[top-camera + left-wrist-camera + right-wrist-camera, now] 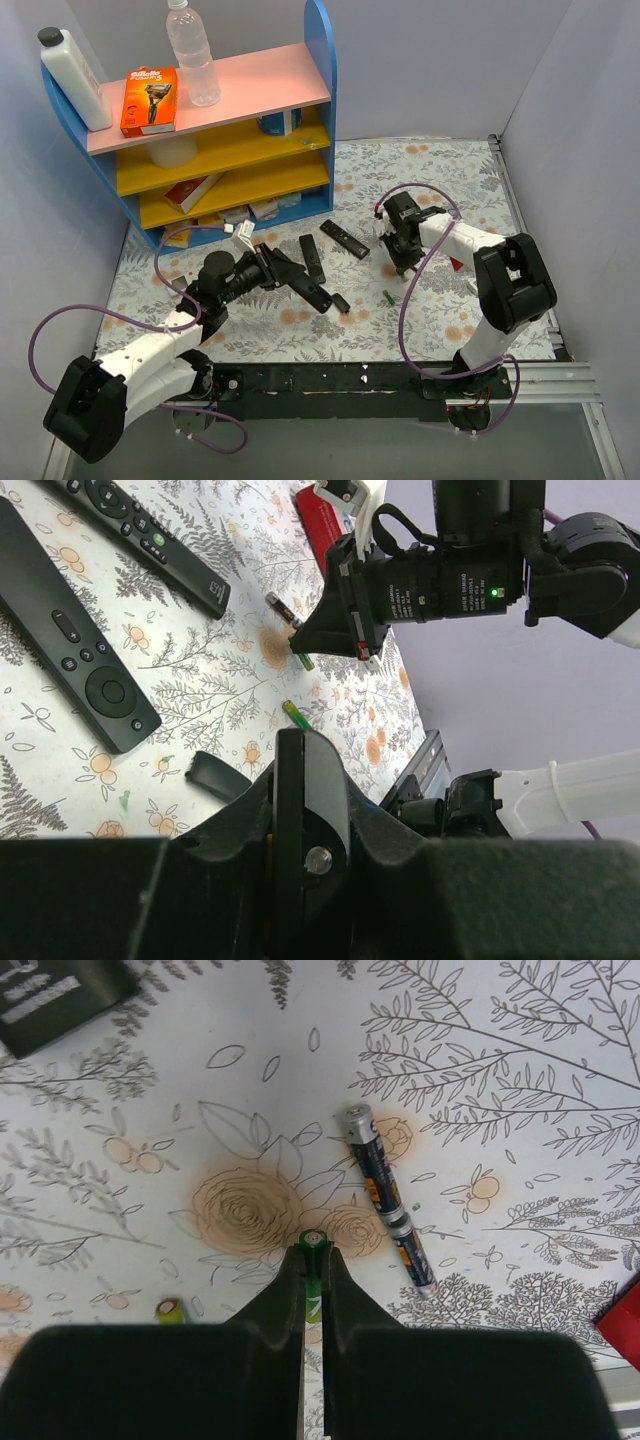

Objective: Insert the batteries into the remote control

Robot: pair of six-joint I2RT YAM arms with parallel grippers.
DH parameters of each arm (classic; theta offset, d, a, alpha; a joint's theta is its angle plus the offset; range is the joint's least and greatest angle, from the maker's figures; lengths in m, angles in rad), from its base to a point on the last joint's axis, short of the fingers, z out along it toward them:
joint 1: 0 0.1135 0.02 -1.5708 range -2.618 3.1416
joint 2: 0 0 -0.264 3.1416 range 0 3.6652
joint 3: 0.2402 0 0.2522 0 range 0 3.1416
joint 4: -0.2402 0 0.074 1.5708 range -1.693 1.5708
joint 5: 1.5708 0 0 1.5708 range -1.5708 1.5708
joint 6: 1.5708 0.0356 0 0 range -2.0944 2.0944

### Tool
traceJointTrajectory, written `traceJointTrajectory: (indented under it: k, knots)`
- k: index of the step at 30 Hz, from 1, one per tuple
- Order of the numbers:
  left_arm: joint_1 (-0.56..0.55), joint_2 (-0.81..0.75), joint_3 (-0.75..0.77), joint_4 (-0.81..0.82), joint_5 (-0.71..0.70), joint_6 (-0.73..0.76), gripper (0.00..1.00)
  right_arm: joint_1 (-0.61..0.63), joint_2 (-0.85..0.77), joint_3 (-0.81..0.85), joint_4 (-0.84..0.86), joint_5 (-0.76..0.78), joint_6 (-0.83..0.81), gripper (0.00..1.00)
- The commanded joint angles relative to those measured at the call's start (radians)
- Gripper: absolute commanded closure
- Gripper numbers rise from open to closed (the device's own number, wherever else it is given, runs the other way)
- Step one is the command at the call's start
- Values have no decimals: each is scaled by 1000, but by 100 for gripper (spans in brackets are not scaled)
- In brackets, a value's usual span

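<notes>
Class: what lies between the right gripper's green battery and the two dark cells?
Only bare cloth between green battery and dark cells, in the right wrist view.

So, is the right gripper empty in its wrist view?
No, the right gripper is shut on a green battery, whose tip shows between its jaws.

bright, even light, soft shadows — floral table sharp, dark near foreground of both wrist views blurred.
</notes>
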Motion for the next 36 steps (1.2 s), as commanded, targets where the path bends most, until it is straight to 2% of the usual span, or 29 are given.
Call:
traceJointTrajectory:
  k: [1,9,18,23,36]
  knots:
    - [-1,2,32,75,29,-6,100,4,-135,7,17,-84,-2,99]
    - [-3,70,66,208,88,-46,100,82,-393,20,120,-235,7,99]
    - [-1,165,158,285,130,-54,100,310,-603,-42,368,-250,58,99]
    - [-1,196,181,337,136,-82,100,389,-662,-80,478,-285,99,99]
    - [-3,199,198,418,139,-121,100,452,-688,-128,487,-302,95,99]
